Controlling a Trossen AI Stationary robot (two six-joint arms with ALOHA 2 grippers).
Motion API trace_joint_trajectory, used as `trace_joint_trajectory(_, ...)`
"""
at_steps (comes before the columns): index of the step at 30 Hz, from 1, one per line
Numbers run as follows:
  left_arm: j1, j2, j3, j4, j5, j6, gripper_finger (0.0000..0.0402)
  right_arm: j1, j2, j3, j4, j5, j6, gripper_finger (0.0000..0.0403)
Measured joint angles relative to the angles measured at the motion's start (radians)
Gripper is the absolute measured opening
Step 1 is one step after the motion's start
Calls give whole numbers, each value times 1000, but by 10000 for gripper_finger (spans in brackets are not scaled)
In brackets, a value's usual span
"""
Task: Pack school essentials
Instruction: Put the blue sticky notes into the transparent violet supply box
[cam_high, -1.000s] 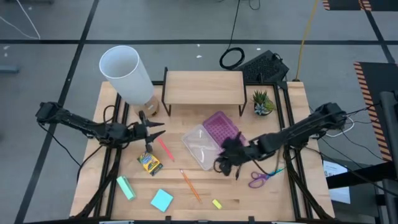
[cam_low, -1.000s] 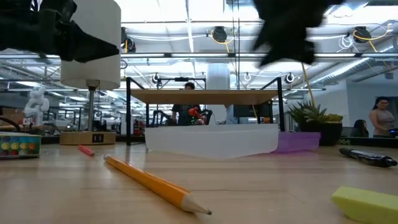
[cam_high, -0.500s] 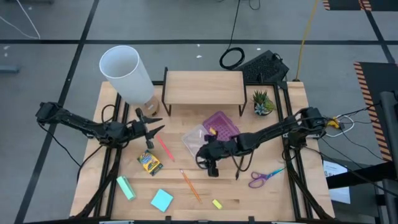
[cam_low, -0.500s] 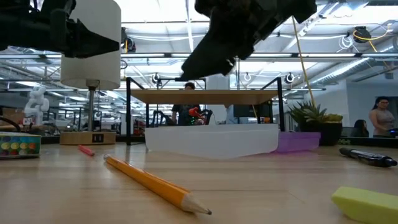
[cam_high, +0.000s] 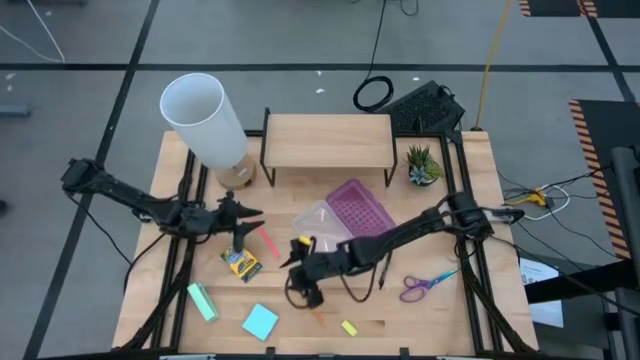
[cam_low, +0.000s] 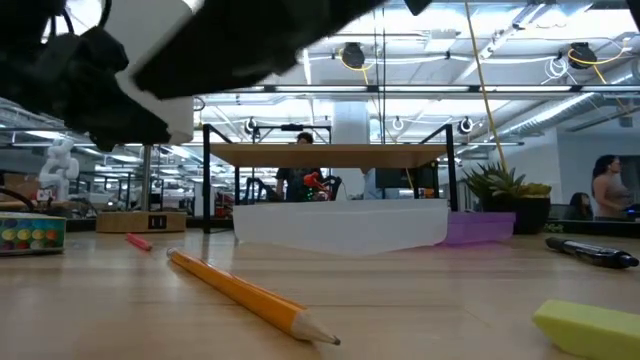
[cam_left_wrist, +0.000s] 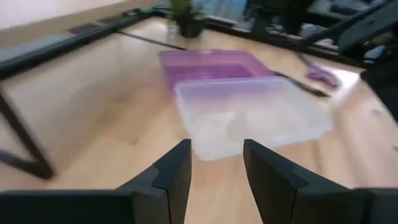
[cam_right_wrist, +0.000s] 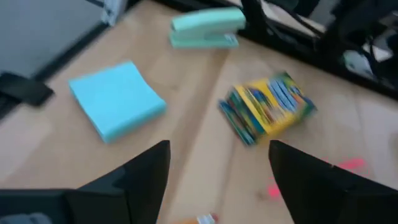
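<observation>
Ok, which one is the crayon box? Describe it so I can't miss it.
Start at the tall white cylinder at the table's back left and come toward the front edge, past the left claw. The crayon box lies just in front of that claw: yellow, printed with coloured crayons, unlike the plain blue sticky pad and mint stapler.

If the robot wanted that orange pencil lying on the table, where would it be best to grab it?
Probably mid-shaft, from straight above. The orange pencil lies flat on the table, so fingers closing across its thin width should pinch it and keep it balanced. The right gripper, open, hovers right over it; the left gripper is moving farther back near the pink pencil.
</observation>
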Motion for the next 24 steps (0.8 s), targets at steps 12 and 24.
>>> trace_joint_trajectory(12, -231, 108, 0, 128, -49, 61, 149, 71, 207, 201, 93, 3, -129, 276)
trace_joint_trajectory(24, -472, 417, 211, -55, 111, 151, 149, 67, 339, 309, 30, -110, -255, 284)
